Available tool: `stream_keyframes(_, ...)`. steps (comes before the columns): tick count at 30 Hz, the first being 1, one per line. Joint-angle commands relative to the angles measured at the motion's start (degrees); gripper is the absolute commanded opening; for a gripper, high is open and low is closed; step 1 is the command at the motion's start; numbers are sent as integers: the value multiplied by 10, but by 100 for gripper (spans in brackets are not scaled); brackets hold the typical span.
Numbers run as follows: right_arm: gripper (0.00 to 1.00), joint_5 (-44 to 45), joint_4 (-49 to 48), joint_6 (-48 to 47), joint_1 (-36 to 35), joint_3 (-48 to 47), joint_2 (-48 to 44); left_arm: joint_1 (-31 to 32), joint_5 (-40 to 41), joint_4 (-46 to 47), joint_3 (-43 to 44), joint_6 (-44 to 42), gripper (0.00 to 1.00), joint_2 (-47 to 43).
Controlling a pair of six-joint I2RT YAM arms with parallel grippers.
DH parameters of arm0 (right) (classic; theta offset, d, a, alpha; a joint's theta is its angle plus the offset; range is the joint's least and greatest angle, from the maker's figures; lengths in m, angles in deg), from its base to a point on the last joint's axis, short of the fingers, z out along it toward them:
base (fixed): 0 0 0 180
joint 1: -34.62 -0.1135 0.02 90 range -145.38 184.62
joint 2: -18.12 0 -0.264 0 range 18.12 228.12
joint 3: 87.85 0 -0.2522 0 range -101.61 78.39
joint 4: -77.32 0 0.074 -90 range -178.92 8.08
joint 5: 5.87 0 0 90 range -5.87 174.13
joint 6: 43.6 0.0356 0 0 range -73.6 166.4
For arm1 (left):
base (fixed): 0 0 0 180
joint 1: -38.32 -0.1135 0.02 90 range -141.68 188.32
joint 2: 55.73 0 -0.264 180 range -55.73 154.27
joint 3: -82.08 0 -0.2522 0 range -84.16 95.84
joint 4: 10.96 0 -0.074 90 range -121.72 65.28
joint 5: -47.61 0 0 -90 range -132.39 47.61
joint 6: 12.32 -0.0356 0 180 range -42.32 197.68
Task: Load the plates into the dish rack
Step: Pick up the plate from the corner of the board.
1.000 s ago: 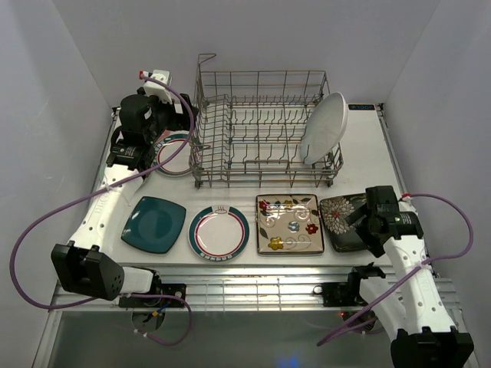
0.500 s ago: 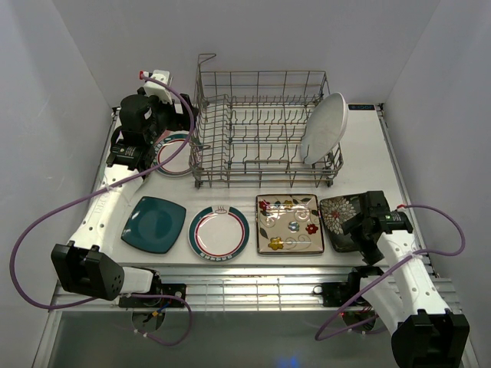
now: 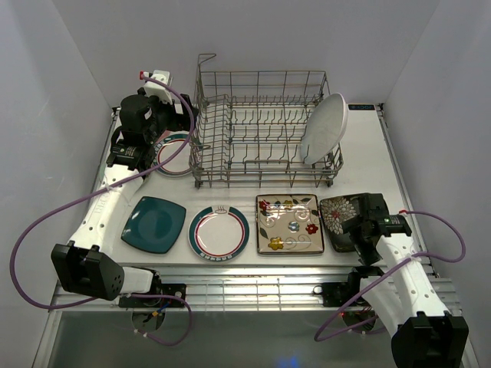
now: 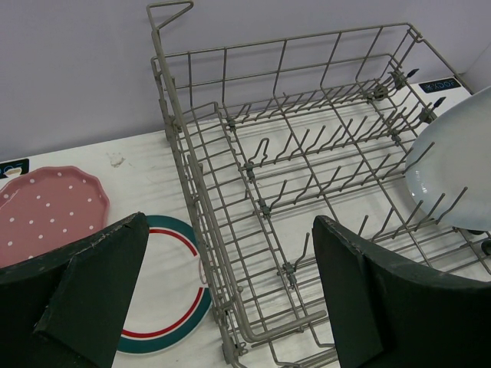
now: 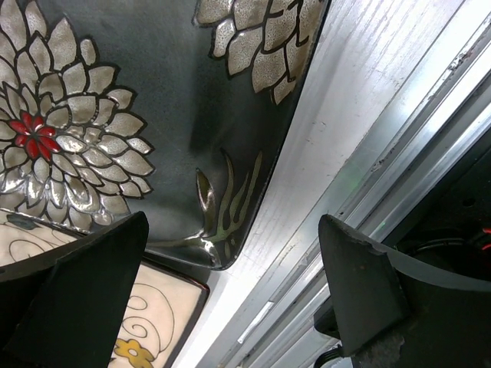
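With right gripper spread wide above the dark floral square plate lying at 4 o'clock on the table, lower astride its near corner, pinch the rim firmly, tilt upright, carry to dish rack at 12 o'clock.

L wrist view: pink dotted plate cut by the frame's L edge, near rim behind one of the left fingers. Rimmed round plate partly under the same finger. White oval plate cut off at R edge. R wrist view: dark floral plate runs off top & L; cream floral plate shows a corner only. Top view: left arm covers most of the pink plate.
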Motion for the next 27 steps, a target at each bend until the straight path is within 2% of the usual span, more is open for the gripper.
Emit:
stream_keyframes(1, 97, 7, 0, 24, 2, 7, -7, -3, -7, 2, -3, 0, 98, -14)
stream_keyframes(11, 98, -8, -52, 17, 3, 13, 30, -3, -5, 4, -4, -2, 98, -11)
stream_keyframes(16, 100, -62, -156, 32, 3, 87, 34, -3, -7, 4, -5, -2, 98, -8)
stream_keyframes(27, 99, -17, -184, 47, 2, 115, -23, -3, -7, 6, -5, -3, 98, 0)
